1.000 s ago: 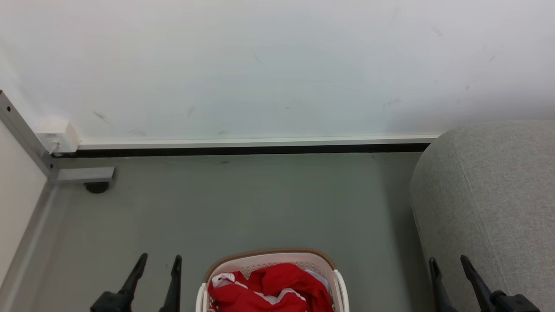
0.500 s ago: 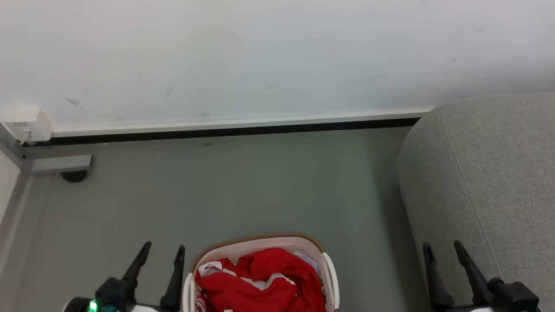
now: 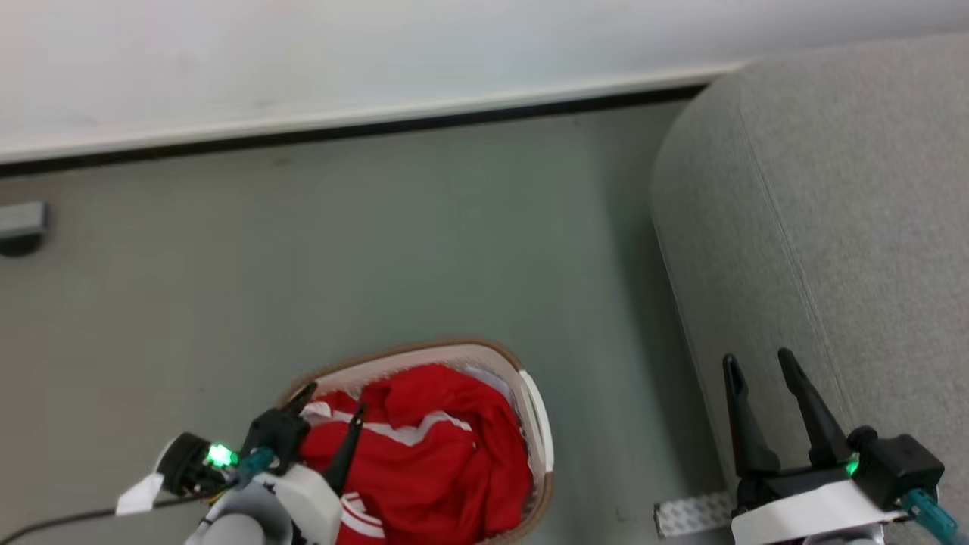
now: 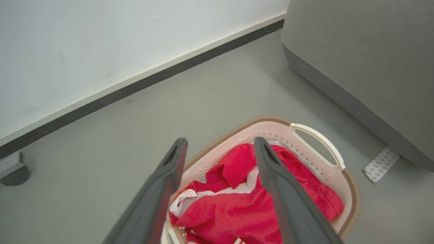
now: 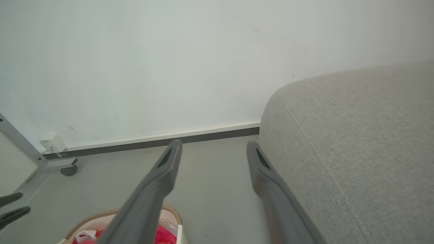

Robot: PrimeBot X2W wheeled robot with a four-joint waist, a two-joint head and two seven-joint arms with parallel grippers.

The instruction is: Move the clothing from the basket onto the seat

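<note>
Head view: my left gripper (image 3: 333,401) and its wrist cover the near left part of the basket (image 3: 536,409) and of the clothing (image 3: 447,454), and the bottom edge cuts both off. I cannot tell whether my fingers touch the cloth. The seat (image 3: 833,227) runs off the right and bottom edges.
</note>
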